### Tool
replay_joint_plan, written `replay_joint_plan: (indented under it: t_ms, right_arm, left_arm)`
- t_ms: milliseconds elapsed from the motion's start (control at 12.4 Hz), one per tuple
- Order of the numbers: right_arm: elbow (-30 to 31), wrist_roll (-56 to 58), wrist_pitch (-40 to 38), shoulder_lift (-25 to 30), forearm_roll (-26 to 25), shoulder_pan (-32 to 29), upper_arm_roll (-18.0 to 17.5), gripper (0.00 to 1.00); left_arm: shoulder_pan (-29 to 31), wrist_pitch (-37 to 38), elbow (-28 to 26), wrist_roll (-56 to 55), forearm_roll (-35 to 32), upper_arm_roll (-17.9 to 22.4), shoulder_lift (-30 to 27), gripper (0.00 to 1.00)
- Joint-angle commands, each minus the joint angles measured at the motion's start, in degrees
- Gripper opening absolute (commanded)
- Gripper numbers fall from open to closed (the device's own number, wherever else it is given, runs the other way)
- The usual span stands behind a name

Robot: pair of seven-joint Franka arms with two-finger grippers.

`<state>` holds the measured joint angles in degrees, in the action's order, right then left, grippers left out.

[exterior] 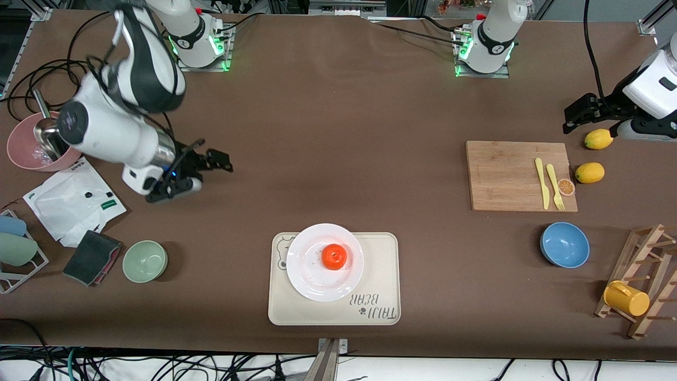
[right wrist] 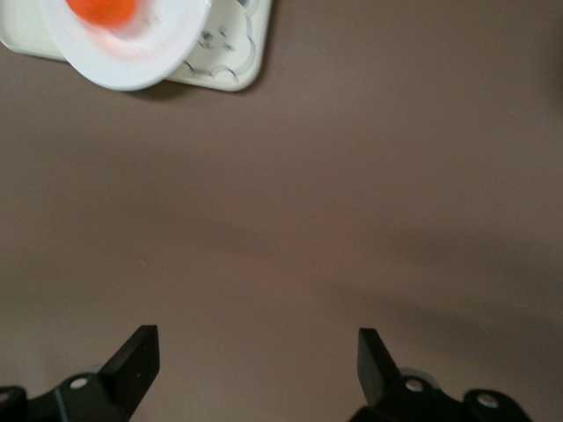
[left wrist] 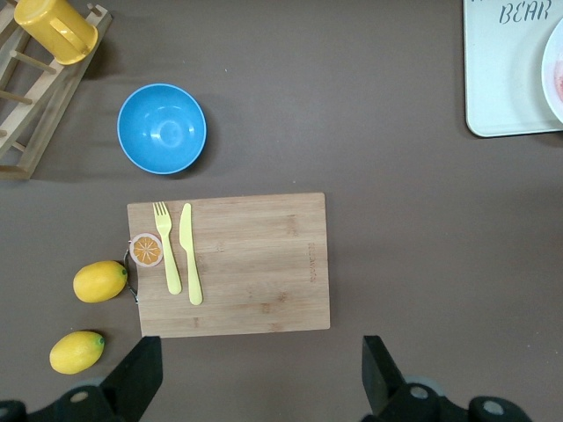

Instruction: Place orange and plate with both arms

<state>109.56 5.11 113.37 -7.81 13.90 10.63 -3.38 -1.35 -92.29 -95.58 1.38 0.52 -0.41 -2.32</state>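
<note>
Now we are seeing the small reddish-orange fruit [exterior: 334,256] sitting on the glossy round white plate [exterior: 309,278], both end effectors released: left end effector [exterior: 574,117] and right end effector [exterior: 214,160] hovering well apart from that plate.

My brown table [exterior: 338,132] is carrying a cream tray [exterior: 381,264], a wooden cutting board [exterior: 502,174], two lemons [exterior: 589,172], blue [exterior: 565,244], green [exterior: 145,261] and pink [exterior: 24,151] bowls, a white pouch [exterior: 69,203], a dark sponge [exterior: 91,256] and a wooden rack [exterior: 642,280].

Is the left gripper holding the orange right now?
No, the orange sits on the white plate; the left gripper is open and empty.
</note>
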Motion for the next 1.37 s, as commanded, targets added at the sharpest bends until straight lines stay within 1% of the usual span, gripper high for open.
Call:
replay_joint_plan:
  t_ms: [0, 81, 161, 323, 403, 645, 726, 887, 968, 1129, 1290]
  right_arm:
    - [2.5, -4.2, -5.4, 7.2, -6.4, -0.1, 0.1, 1.0]
    - [1.4, -4.4, -6.6, 7.8, -8.0, -0.1, 0.2, 1.0]
    - [-1.1, -4.5, -10.0, 7.9, -9.9, -0.1, 0.6, 1.0]
    - [-8.0, -4.2, -15.4, 6.8, -13.2, -0.1, 2.3, 1.0]
    - [-10.9, -4.1, -17.1, 6.0, -13.5, -0.1, 4.0, 1.0]
    - [-13.6, -3.4, -17.5, 4.9, -13.0, -1.1, 6.7, 1.0]
    - [-13.8, -3.4, -17.7, 4.9, -12.4, -1.7, 6.5, 1.0]
    - [-14.3, -3.4, -18.3, 4.9, -9.1, -1.9, 7.0, 1.0]
    - [-14.8, -3.3, -19.9, 4.9, -9.0, -2.5, 7.7, 1.0]
    - [-16.7, -4.0, -23.5, 4.8, -9.1, -2.8, 7.7, 1.0]
    - [-17.5, -4.0, -24.7, 5.0, -9.4, -3.0, 7.7, 1.0]
  left_arm:
    - [0.3, 1.0, 1.7, 0.5, 0.6, 0.0, 0.7, 1.0]
    - [0.3, 1.0, 1.7, 0.5, 0.6, 0.0, 0.7, 1.0]
    - [0.3, 0.9, 1.7, 0.5, 0.6, 0.0, 0.7, 1.0]
    - [0.3, 1.0, 1.7, 0.5, 0.6, 0.0, 0.7, 1.0]
    - [0.3, 0.9, 1.7, 0.5, 0.6, 0.0, 0.7, 1.0]
    - [0.1, 1.0, 1.7, -0.1, 0.6, -0.2, 0.7, 1.0]
    - [0.1, 1.0, 1.7, -0.1, 0.6, -0.3, 0.7, 1.0]
    - [0.1, 1.0, 1.7, -0.1, 0.7, -0.3, 0.7, 1.0]
    - [0.1, 1.0, 1.7, -0.1, 0.7, -0.3, 0.7, 1.0]
    - [0.1, 1.1, 1.7, 0.0, 0.7, -0.3, 0.7, 1.0]
    - [0.1, 1.1, 1.8, -0.1, 0.6, -0.3, 0.7, 1.0]
